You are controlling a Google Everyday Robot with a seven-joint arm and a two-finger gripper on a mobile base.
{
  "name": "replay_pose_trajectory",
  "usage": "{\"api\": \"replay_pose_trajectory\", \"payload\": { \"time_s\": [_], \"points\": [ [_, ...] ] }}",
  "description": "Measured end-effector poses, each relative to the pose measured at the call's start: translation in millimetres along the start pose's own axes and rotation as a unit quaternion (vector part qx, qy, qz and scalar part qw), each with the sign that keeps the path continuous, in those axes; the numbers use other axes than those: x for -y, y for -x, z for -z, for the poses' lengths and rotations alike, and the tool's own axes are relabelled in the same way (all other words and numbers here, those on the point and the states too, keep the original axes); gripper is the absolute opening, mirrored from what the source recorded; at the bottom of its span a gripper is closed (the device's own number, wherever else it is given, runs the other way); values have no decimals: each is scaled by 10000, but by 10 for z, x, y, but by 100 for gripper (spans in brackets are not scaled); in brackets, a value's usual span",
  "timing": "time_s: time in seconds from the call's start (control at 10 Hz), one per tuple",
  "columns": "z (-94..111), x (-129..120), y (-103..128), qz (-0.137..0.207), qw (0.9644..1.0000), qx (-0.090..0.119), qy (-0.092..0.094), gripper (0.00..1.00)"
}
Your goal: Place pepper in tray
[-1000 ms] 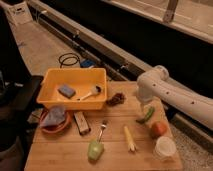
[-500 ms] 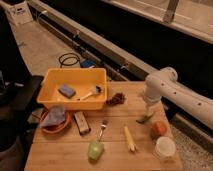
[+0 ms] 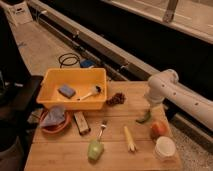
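The pepper (image 3: 144,118), slim and dark green, is at the right side of the wooden table (image 3: 60,157), its tip pointing down-left. My gripper (image 3: 151,110) hangs at the end of the white arm (image 3: 167,87) that comes in from the right. It sits directly over the pepper's upper end but is still well above it. The yellow-orange tray (image 3: 70,104) stands at the table's back left, well to the left of the gripper. It holds a blue sponge (image 3: 66,90) and a small brush (image 3: 90,93).
A reddish bowl (image 3: 46,130) with a grey cloth (image 3: 52,116) stands front left. A light tan bar (image 3: 81,122), a fork (image 3: 102,129), a pale green vegetable (image 3: 95,149), a corn cob (image 3: 129,138), an orange fruit (image 3: 158,129), a white cup (image 3: 165,146) and a dark cluster (image 3: 116,98) lie on the table.
The arm's elbow has moved a little to the right and its end has come lower. The pepper has stayed where it was.
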Motion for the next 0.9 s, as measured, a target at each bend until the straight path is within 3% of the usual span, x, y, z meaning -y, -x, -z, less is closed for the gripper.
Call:
{"api": "replay_pose_trajectory", "payload": {
  "time_s": [0.2, 0.6, 0.9],
  "points": [
    [-169, -20, -53, -77, 9999, -24, 127, 74],
    [-490, -157, 5, -173, 9988, 151, 442, 73],
    [-580, -259, 6, -198, 9980, 269, 538, 48]
  ]
}}
